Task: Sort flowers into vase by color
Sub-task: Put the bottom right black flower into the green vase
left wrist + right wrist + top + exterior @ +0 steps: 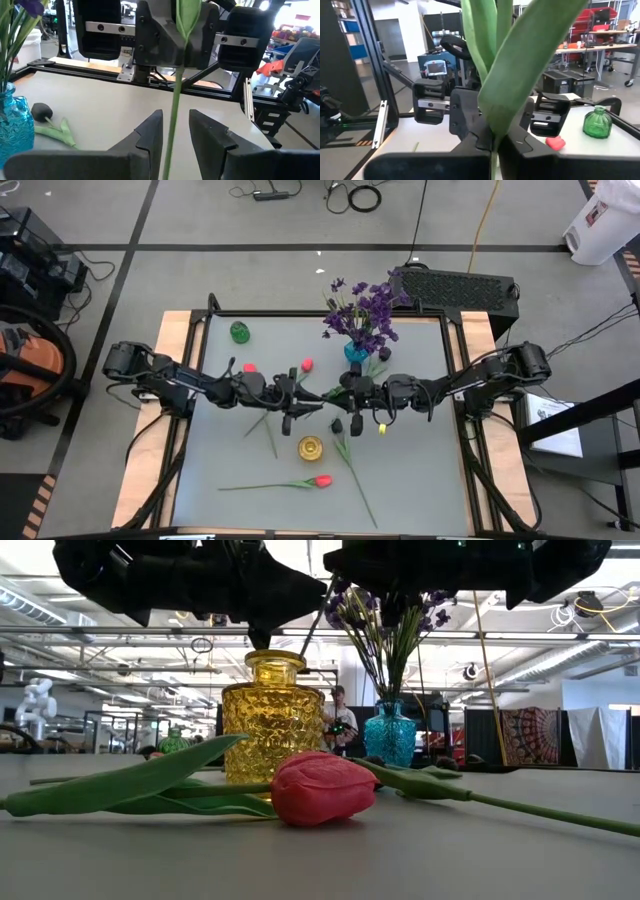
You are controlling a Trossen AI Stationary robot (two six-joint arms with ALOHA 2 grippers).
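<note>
A green stem (175, 100) is held between both grippers above the table's middle. In the right wrist view the right gripper (495, 145) is seen clamped shut on it, leaves (515, 65) rising above; in the left wrist view the stem passes between the left gripper's (175, 132) part-open fingers (150, 132), and contact cannot be told. Only the high view shows the layout: blue vase (356, 351) with purple blooms (362, 310) at 12 o'clock, green vase (240, 332) at 10 o'clock, yellow vase (311, 447) and a red tulip (321, 480) towards 6 o'clock.
</note>
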